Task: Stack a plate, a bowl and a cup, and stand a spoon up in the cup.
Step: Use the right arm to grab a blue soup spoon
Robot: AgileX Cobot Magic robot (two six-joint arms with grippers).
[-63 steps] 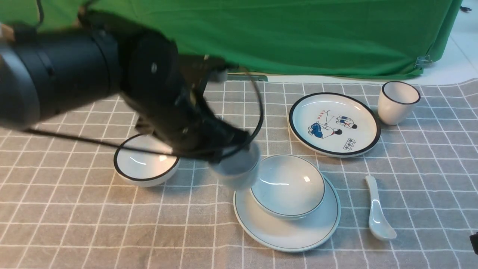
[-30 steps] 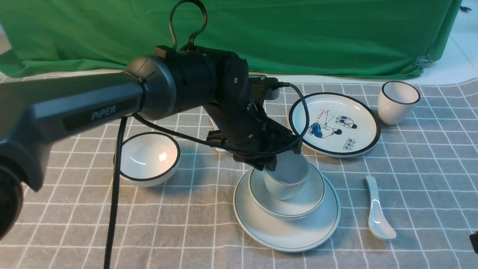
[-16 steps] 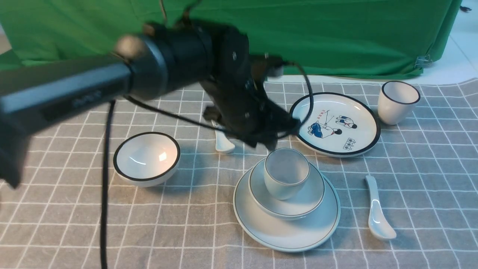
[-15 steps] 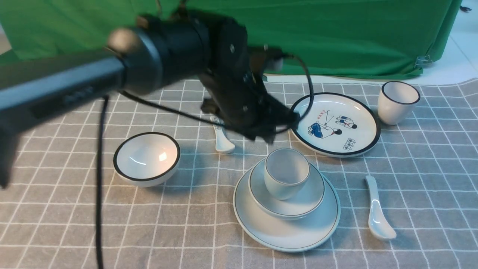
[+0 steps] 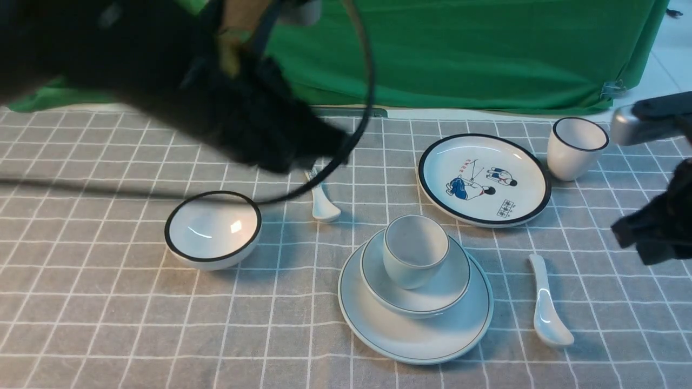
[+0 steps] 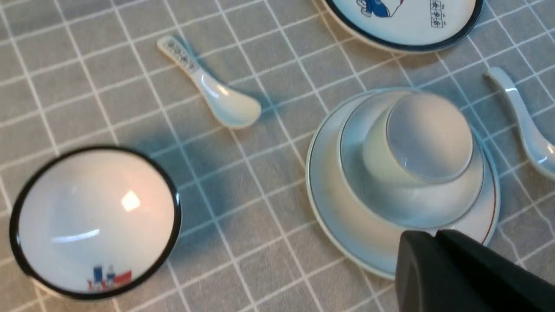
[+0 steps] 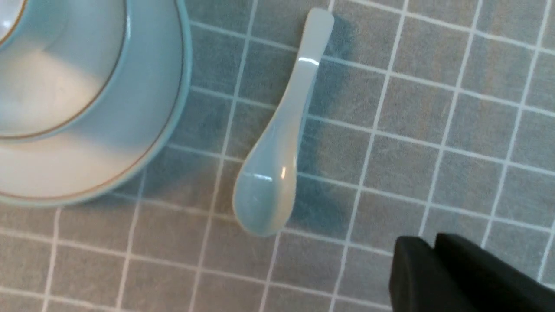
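The pale cup [image 5: 415,251] stands upright in the bowl [image 5: 432,294], and the bowl sits on the plain plate [image 5: 416,337], front centre. Nothing touches the stack. The long white spoon [image 5: 546,302] lies flat on the cloth to the right of the plate, bowl end toward me. My left gripper [image 6: 433,234] is shut and empty, raised high to the left of the stack; its arm is a dark blur at the upper left. My right gripper [image 7: 433,245] hangs above the cloth beside the spoon [image 7: 277,143], fingers together, holding nothing. My right arm [image 5: 657,224] enters from the right edge.
A black-rimmed bowl [image 5: 212,229] stands at the left. A short patterned spoon [image 5: 323,202] lies behind the stack. A cartoon plate [image 5: 484,178] and a black-rimmed cup [image 5: 576,148] stand at the back right. A green cloth backs the table.
My left gripper has let go of the cup in the bowl, shut, and pulled away up and to the left. My right arm has come into view from the right.
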